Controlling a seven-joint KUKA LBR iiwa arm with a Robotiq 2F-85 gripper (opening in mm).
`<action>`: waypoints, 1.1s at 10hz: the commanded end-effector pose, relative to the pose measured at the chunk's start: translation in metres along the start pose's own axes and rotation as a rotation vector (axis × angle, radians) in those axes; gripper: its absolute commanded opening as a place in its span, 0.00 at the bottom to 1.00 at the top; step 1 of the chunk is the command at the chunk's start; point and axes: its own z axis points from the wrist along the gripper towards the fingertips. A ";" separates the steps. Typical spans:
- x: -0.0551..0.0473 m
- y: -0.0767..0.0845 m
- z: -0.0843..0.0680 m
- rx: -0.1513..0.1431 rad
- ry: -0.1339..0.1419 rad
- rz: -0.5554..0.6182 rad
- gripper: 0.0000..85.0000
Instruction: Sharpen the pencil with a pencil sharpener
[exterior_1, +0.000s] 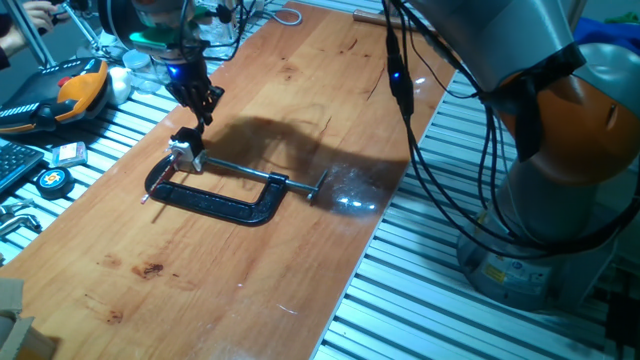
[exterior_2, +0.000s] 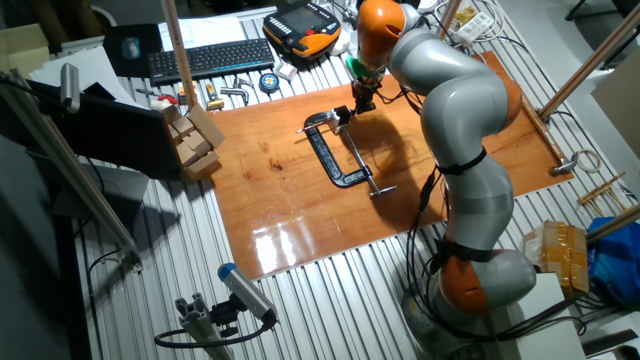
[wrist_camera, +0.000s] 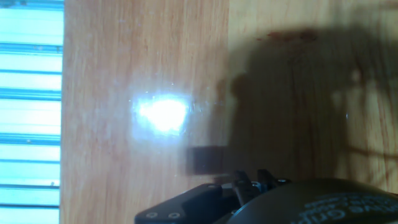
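Gripper holds silvery, dark-topped pencil sharpener (exterior_1: 184, 152); fingers nearly closed.

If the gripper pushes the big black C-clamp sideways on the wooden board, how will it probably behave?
The C-clamp looks like solid metal, so it is probably stiff and heavy for its size. It lies flat on the wooden board, so it would likely slide or pivot, not roll or tip. Its long screw rod could swing round when pushed.

One fixed view low and near, looking along the worktop (exterior_1: 300, 250), clamp (exterior_1: 215, 195) at centre left, the other fixed view high and far, same worktop and clamp, hand view close on bare wood
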 end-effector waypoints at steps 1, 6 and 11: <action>0.000 0.002 -0.002 0.004 -0.001 0.001 0.00; -0.001 0.011 0.000 -0.001 -0.014 -0.003 0.00; -0.001 0.020 -0.001 -0.006 -0.016 0.000 0.00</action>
